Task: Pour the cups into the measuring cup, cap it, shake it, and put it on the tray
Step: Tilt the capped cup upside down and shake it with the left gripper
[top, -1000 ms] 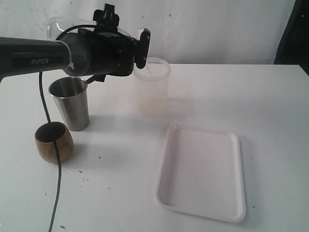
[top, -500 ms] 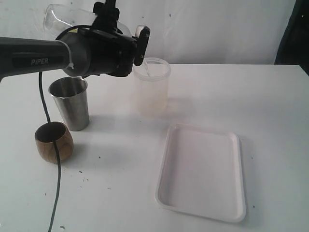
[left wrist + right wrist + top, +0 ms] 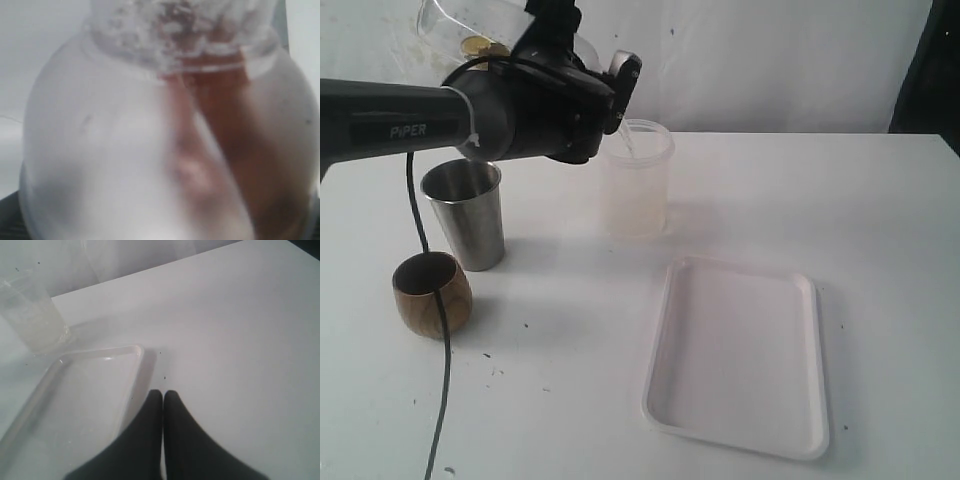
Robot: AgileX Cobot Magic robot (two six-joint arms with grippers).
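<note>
A clear plastic tumbler is held high over the desk (image 3: pixel 880 220) by the left arm (image 3: pixel 380 125). It is tipped well over, base up and to the left, mouth end down toward the measuring cup, a frosted translucent plastic tub (image 3: pixel 635 185). Yellowish residue is seen near the base. Left jaws are clamped on the cup. The left wrist view is filled by wet, blurred plastic. Right jaws are pressed together and empty, low over the desk beside a corner of the flat white rectangular plastic tray (image 3: pixel 735 350).

The tapered shiny steel tumbler (image 3: pixel 465 215) and the small rounded brown wooden cup (image 3: pixel 432 293) are stood upright at left, near each other. Their contents cannot be seen.

Step is judged to be the pour into the tub. Recommended:
- Grip is held hard, since wet smooth plastic is likely to slip.
- Tipping is kept slow and at the wrist, clear of the tub rim and the steel tumbler just below.
- Mouth end is kept over the tub. A thin pale streak is seen at the tub mouth; stream or reflection cannot be told.
- Cup is righted before it is moved away from the tub.
</note>
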